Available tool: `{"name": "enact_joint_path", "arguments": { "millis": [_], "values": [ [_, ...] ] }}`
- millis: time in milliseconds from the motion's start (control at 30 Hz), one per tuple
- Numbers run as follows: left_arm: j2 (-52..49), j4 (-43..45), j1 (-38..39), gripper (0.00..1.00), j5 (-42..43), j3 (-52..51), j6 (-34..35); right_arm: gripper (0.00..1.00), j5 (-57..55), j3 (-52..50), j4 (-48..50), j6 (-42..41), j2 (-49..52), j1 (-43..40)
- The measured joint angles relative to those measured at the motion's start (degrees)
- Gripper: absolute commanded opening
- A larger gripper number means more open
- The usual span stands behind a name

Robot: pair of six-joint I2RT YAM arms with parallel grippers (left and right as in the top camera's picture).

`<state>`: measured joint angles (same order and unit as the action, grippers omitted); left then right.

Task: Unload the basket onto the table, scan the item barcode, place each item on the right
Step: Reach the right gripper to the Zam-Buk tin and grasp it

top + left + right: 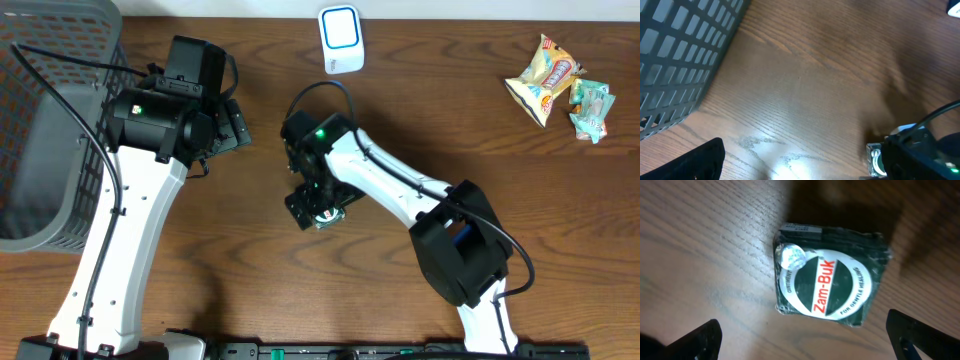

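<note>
Seen from above, a brown wooden table has a grey plastic basket at its left side. Just beside the basket, the left claw hangs with its jaws spread and nothing in them. At mid-table the right claw hovers over the ointment box, its fingers wide apart and clear of it (the box lies flat, round Zam-Buk label up). A white scanner stands at the far edge, well apart from the box. Snack packets lie at far right.

box on table between fingers
</note>
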<state>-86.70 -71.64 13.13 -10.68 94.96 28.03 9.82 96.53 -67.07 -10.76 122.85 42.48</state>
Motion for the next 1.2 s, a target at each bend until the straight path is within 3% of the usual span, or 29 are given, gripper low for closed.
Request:
{"name": "enact_joint_path", "arguments": {
  "millis": [133,433,533,700,833,967,1067,1200],
  "values": [
    [0.0,0.0,0.0,0.98,0.0,0.0,0.0,0.84,-2.5,-1.9,2.9,-1.7,0.0,1.3],
    [0.0,0.0,0.0,0.98,0.0,0.0,0.0,0.78,-10.8,-8.2,6.4,-5.7,0.0,1.2],
    [0.0,0.0,0.0,0.98,0.0,0.0,0.0,0.69,-15.5,-8.2,6.0,-5.3,-0.1,0.3],
    [0.0,0.0,0.0,0.98,0.0,0.0,0.0,0.70,-25.2,-5.2,3.7,-4.6,-0.1,-3.8],
    [0.0,0.0,0.0,0.98,0.0,0.0,0.0,0.80,-26.9,3.0,0.5,-4.0,-0.1,-9.5],
    [0.0,0.0,0.0,0.98,0.0,0.0,0.0,0.88,-17.0,8.9,-0.5,-3.8,-0.1,-14.1],
    [0.0,0.0,0.0,0.98,0.0,0.0,0.0,0.99,-7.5,9.2,0.6,-4.0,-0.1,-15.4],
    [0.0,0.0,0.0,0.98,0.0,0.0,0.0,0.99,-0.1,7.4,4.3,-7.6,-0.1,-14.9]
  ]
}}
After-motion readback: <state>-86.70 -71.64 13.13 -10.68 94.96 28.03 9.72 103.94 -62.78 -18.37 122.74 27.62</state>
